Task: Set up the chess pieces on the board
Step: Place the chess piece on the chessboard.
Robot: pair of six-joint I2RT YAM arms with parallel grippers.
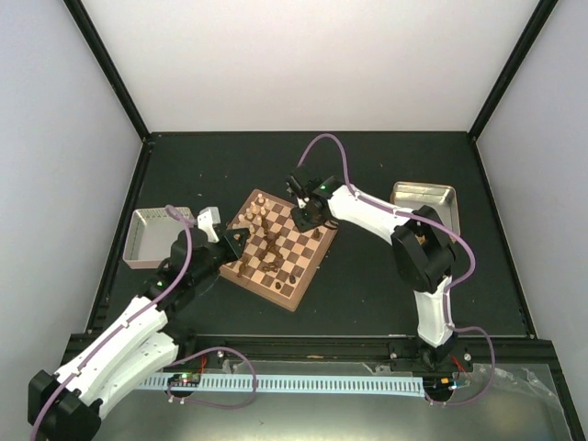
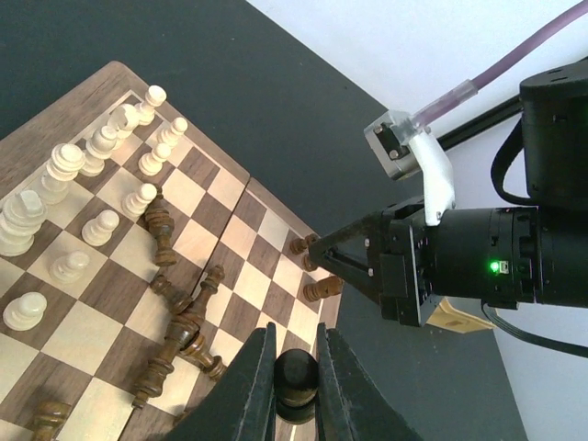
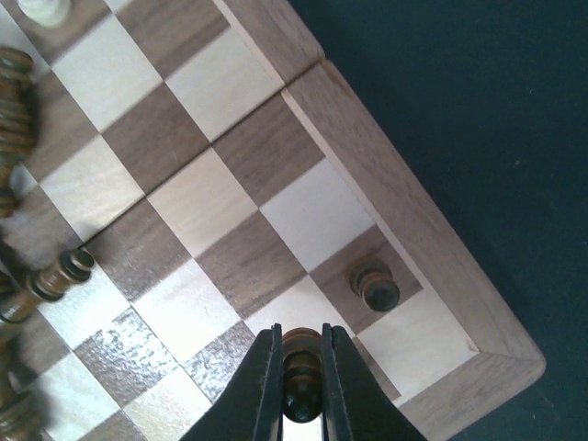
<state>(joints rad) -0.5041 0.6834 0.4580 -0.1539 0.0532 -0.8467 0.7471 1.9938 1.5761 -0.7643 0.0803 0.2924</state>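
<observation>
Grip on both sides; left pincer (image 2: 296, 338) clamps a dark chessman (image 2: 297, 375); right pincer (image 3: 301, 336) clamps another dark chessman (image 3: 301, 378) near the board (image 3: 390, 197) corner.

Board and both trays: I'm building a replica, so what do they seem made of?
The board looks like wood, satin-finished: visible grain, slight sheen on its squares. The left tray looks like whitish, matt plastic, the right tray like bare metal: silvery-grey, faintly reflective; which metal is unclear.

No legible writing, label, brand, number or sign anywhere in the three views, neither on the board (image 1: 310, 268) nor on the chess pieces (image 2: 100, 226).
</observation>
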